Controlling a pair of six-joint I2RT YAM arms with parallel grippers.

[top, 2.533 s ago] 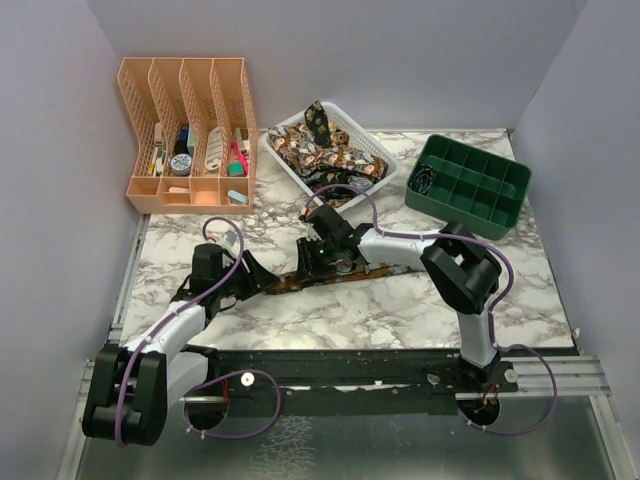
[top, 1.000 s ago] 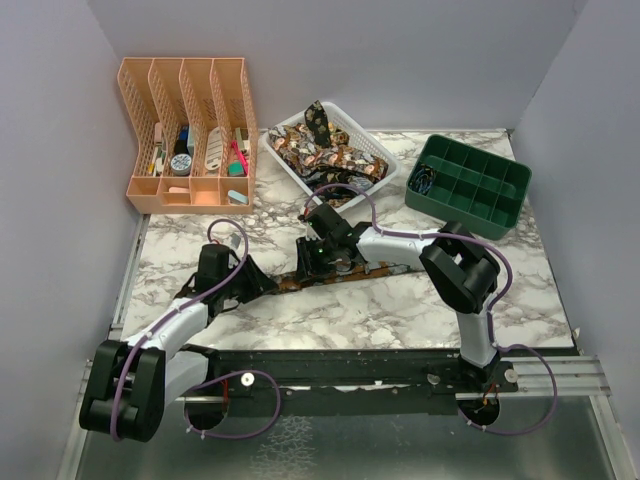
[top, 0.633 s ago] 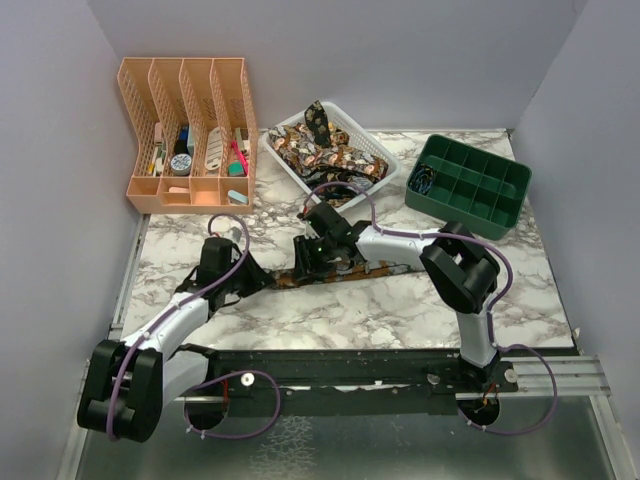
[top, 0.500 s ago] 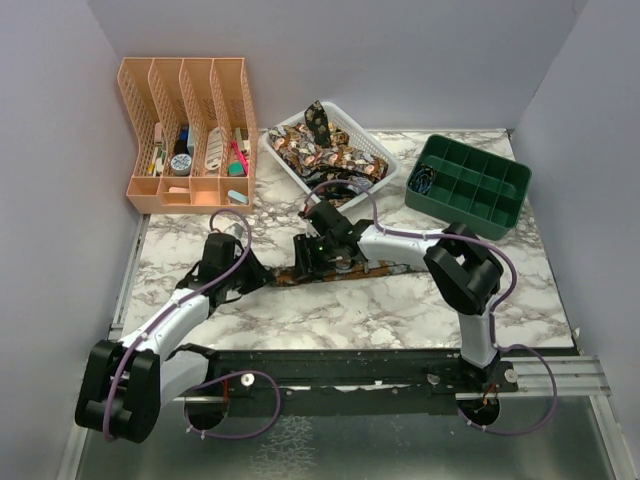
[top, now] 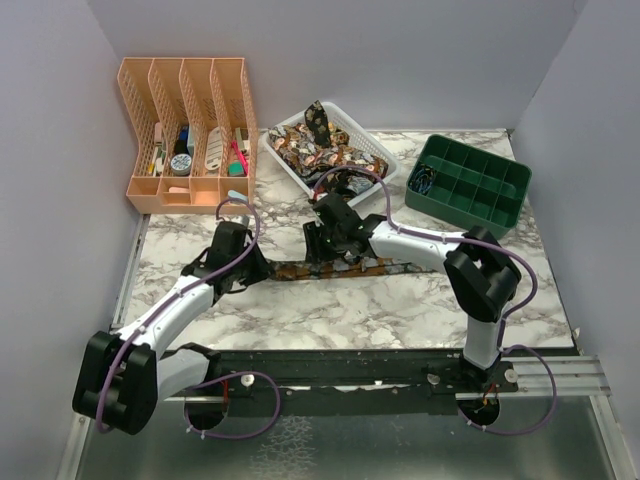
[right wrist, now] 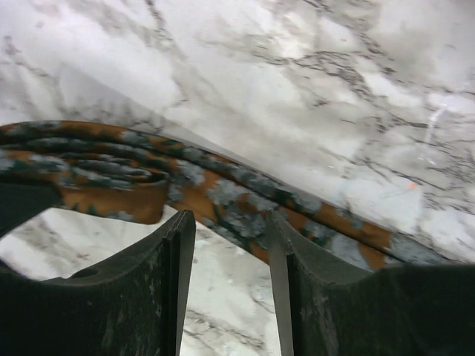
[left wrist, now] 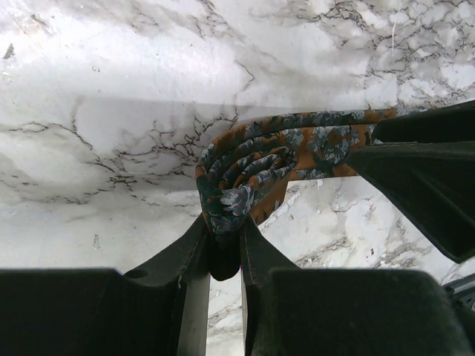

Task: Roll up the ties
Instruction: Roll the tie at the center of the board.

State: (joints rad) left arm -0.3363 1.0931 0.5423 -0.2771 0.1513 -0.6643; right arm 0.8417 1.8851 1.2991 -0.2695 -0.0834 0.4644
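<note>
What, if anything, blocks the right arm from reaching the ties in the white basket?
Probably nothing, so likely yes. The right gripper stands open astride the tie on the table, gripping nothing, and the white basket of ties sits just beyond it, nothing standing between.

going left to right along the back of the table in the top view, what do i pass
peach file organizer → white basket holding ties → green compartment tray

Upper left stands the file rack (top: 138, 110); the basket (top: 378, 150) sits upper centre, the divided tray (top: 455, 212) upper right. One tie (top: 390, 268) lies mid-frame on the table (top: 400, 310).
</note>
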